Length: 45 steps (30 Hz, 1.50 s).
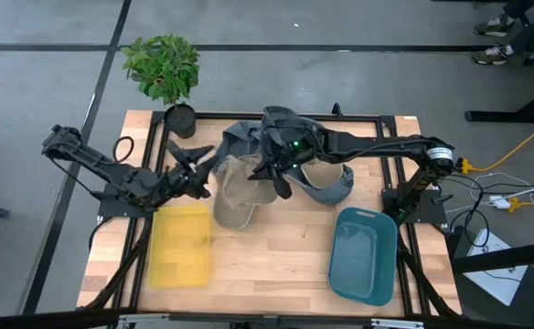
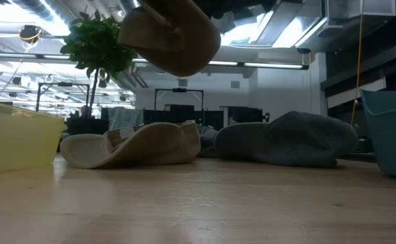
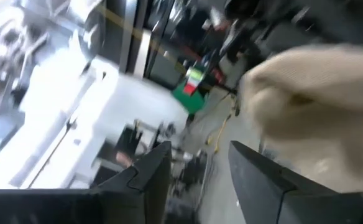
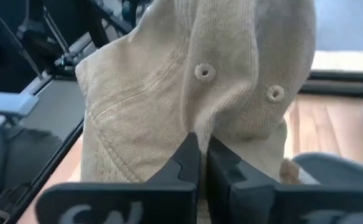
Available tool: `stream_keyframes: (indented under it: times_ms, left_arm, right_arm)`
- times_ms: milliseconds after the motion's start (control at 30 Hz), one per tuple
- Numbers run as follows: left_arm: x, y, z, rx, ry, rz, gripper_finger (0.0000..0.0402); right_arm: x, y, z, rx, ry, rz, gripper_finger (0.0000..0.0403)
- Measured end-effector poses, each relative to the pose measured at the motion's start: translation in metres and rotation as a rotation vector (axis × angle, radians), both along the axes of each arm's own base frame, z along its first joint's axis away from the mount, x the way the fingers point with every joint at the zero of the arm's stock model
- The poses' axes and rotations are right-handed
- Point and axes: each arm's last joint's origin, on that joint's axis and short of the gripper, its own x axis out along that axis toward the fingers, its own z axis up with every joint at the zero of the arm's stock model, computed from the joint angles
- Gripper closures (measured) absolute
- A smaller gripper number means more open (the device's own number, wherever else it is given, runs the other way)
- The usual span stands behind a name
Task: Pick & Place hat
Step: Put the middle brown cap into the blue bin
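A tan hat (image 4: 194, 81) with small eyelets is up in the air, and my right gripper (image 4: 198, 155) is shut on it; the low view shows this hat (image 2: 174, 34) well above the table. A second tan hat (image 2: 137, 146) lies on the wood by its brim, left of a grey hat (image 2: 286, 139). My left gripper (image 3: 200, 168) stands open just left of the lifted hat (image 3: 318, 106), nothing between its fingers. From above, my left gripper (image 1: 201, 170) and right gripper (image 1: 272, 174) flank the tan cloth (image 1: 238, 196). My right gripper pinches a fold of the tan hat's crown cloth (image 4: 200, 127) between its two fingers, just below the two eyelets. The fingers come from the table's right side, slanting a little down. The hat is lifted clear of the table.
A yellow bin (image 1: 180, 245) stands near the front left and a teal bin (image 1: 363, 254) near the front right. More grey hats (image 1: 249, 137) lie at the back middle, and a potted plant (image 1: 165, 68) stands at the back left corner.
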Motion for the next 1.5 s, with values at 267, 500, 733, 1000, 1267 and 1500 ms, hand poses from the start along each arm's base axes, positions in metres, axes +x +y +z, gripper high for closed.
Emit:
stream_keyframes:
  times_ms: [267,500,733,1000,1267,1500]
  left_arm:
    - [-0.016,0.007,0.002,-0.167,-0.133,-0.044,0.0220]
    - [-0.026,0.019,-0.010,-0.301,-0.141,-0.070,0.0225]
    - [-0.027,0.025,-0.021,-0.383,-0.087,-0.083,0.0235]
    - [-0.027,0.031,-0.027,-0.397,-0.020,-0.089,0.0245]
    - [-0.026,0.036,-0.027,-0.389,-0.024,-0.058,0.0252]
    - [-0.024,0.037,-0.026,-0.434,-0.046,-0.083,0.0249]
  right_arm:
    - [-0.009,0.023,0.019,-0.095,0.199,-0.128,0.0394]
    - [-0.019,0.044,0.022,-0.031,0.366,-0.282,0.0394]
    - [-0.034,0.059,0.021,0.115,0.550,-0.430,0.0394]
    - [-0.064,0.072,0.023,0.252,0.867,-0.652,0.0394]
    - [-0.095,0.088,0.042,0.341,1.050,-0.839,0.0394]
    - [-0.104,0.108,0.044,0.346,1.044,-0.845,0.0394]
